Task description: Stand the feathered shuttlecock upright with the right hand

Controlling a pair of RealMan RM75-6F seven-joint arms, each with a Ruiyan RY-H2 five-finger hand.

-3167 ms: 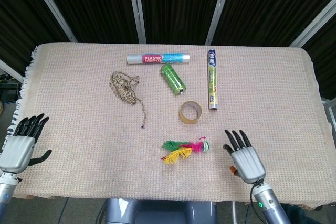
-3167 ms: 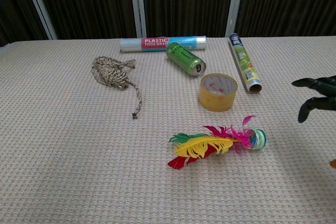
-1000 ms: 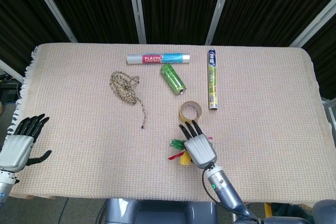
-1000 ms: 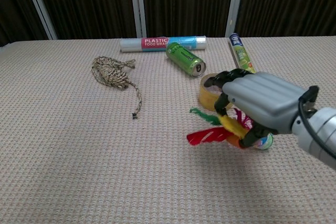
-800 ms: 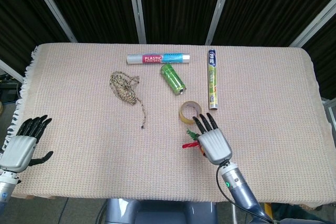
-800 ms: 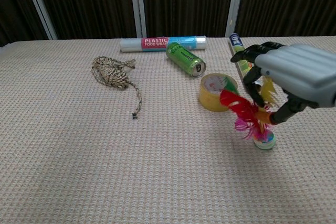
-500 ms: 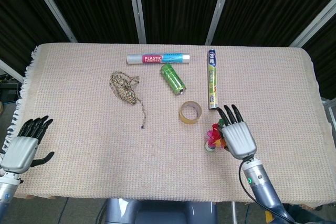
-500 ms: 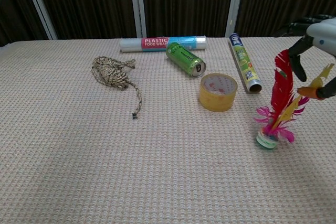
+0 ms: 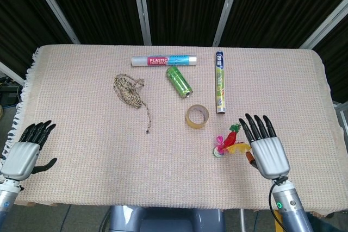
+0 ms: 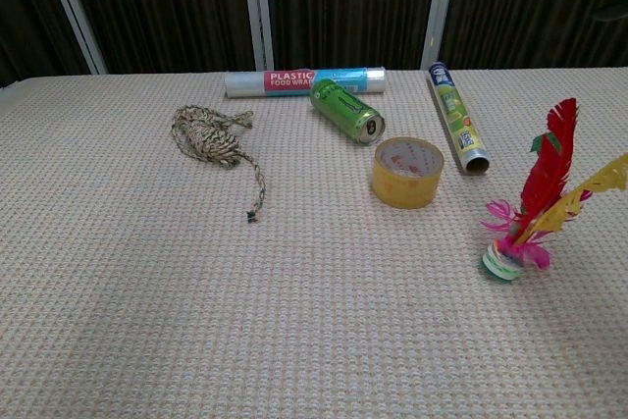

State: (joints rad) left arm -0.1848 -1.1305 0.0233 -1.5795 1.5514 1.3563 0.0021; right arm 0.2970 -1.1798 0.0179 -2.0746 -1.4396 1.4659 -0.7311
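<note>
The feathered shuttlecock (image 9: 225, 146) (image 10: 535, 209) stands on its round base on the woven cloth, its red, yellow and pink feathers leaning up and to the right. My right hand (image 9: 267, 153) hovers just right of it near the table's front edge, fingers spread, holding nothing; the chest view shows only a dark fingertip of it. My left hand (image 9: 23, 153) hangs open over the front left corner of the table, far from the shuttlecock.
A roll of yellow tape (image 9: 197, 116) lies just behind the shuttlecock. Further back are a green can (image 9: 179, 81), a plastic wrap roll (image 9: 163, 60), a foil tube (image 9: 219, 81) and a bundle of twine (image 9: 129, 91).
The right hand picked the lying shuttlecock up, carried it right and set it on its base. It has now let go and drawn back to the right; the feathers lean slightly.
</note>
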